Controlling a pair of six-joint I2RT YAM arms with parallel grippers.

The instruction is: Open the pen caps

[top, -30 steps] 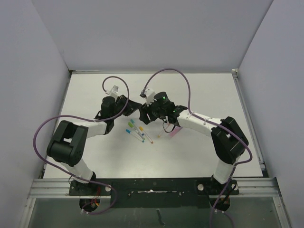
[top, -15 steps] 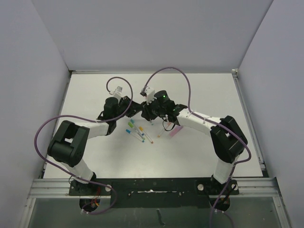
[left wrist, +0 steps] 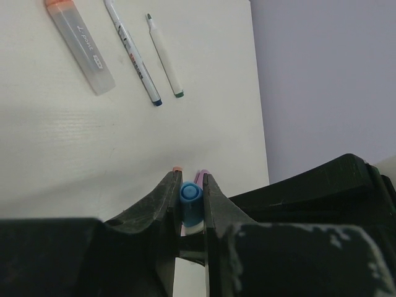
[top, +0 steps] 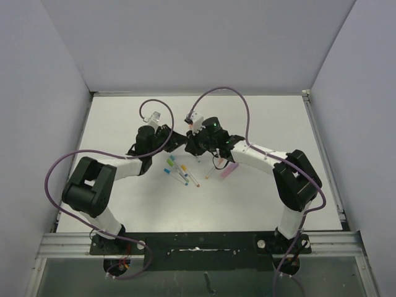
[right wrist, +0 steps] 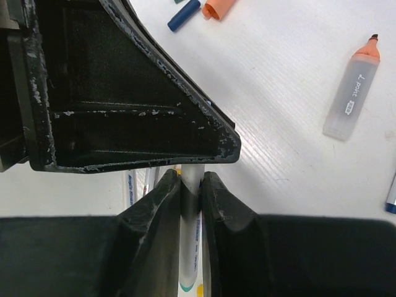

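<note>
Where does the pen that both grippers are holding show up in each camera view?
Top external: centre, hidden where the left gripper and right gripper meet.
Left wrist: bottom centre, its blue cap pinched by the left gripper.
Right wrist: bottom centre, its white barrel pinched by the right gripper.
Shared landmark: the orange-tipped highlighter, just behind the gripper tips from above, partly hidden, top left in left wrist, right side in right wrist.
</note>
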